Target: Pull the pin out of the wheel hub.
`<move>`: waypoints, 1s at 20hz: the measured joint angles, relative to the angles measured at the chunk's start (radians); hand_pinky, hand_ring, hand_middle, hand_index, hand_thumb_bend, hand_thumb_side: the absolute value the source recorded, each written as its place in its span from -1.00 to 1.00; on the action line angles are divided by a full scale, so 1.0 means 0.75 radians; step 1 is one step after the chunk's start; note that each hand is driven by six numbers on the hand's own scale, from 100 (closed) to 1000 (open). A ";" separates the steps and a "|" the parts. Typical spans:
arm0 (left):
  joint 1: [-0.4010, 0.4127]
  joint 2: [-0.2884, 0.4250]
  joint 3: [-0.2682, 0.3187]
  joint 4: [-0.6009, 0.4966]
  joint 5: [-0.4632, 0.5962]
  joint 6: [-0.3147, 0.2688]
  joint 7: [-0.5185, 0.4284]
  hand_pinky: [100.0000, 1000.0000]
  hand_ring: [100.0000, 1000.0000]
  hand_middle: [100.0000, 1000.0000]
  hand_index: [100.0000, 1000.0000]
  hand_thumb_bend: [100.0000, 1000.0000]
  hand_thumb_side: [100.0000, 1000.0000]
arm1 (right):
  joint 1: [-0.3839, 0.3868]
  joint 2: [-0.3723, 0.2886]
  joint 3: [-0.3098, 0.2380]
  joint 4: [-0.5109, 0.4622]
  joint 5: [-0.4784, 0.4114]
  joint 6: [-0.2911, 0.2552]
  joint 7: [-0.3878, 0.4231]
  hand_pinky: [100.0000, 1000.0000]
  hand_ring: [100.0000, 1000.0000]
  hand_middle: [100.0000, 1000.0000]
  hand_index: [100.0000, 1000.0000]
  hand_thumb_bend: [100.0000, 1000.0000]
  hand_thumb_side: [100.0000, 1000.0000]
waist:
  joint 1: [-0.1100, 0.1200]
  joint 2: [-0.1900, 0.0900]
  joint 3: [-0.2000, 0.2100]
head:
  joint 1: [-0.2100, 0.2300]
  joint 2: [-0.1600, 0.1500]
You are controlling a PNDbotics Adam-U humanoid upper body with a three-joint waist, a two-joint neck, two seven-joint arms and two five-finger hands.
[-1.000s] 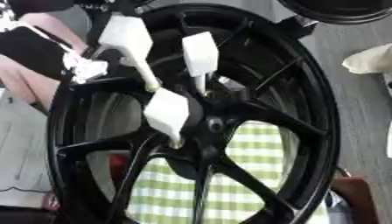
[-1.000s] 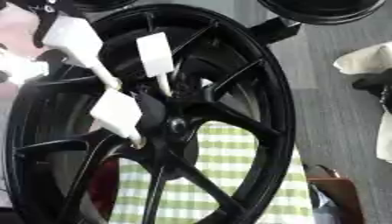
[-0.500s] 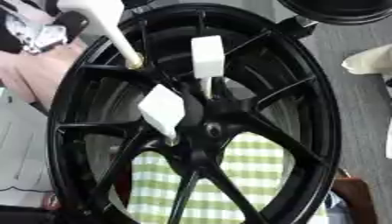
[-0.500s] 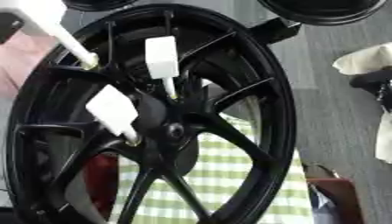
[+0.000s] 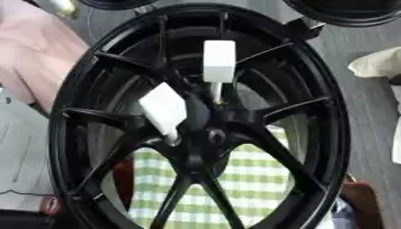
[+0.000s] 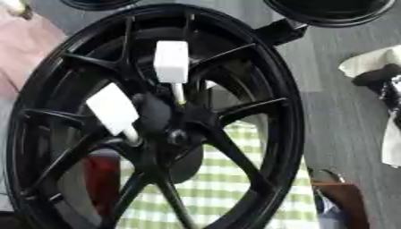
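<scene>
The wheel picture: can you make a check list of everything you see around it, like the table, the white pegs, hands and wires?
Surface: a green and white checked cloth shows through the spokes, low down.
Job's things: a black wheel fills the view; two white pins, an upper pin and a lower left pin, sit by the hub.
Clutter: a pale cloth at the right edge; a brown thing at lower right.
Hands: nothing seen.
Cables: a thin dark wire at lower left.
Surroundings: grey floor on the right; dark round things along the top edge.
</scene>
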 measured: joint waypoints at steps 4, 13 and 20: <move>0.054 0.015 0.078 0.160 -0.015 -0.003 0.104 0.52 -0.03 -0.50 -0.32 -1.00 -0.64 | 0.000 0.000 -0.003 -0.002 0.000 -0.002 -0.004 0.96 0.54 0.24 0.24 -1.00 0.45 | -0.011 0.000 0.018 | -0.012 0.000; 0.225 0.013 0.188 0.442 -0.055 -0.051 0.238 0.52 -0.04 -0.50 -0.32 -1.00 -0.64 | -0.001 0.000 -0.014 -0.015 -0.003 -0.006 -0.018 0.96 0.54 0.24 0.24 -1.00 0.44 | -0.035 0.000 0.049 | -0.038 0.001; 0.409 -0.074 0.226 0.495 -0.120 -0.069 0.326 0.52 -0.02 -0.48 -0.32 -1.00 -0.66 | -0.002 0.010 -0.020 -0.016 -0.005 -0.007 -0.025 0.96 0.54 0.24 0.24 -1.00 0.45 | -0.054 0.000 0.058 | -0.049 -0.008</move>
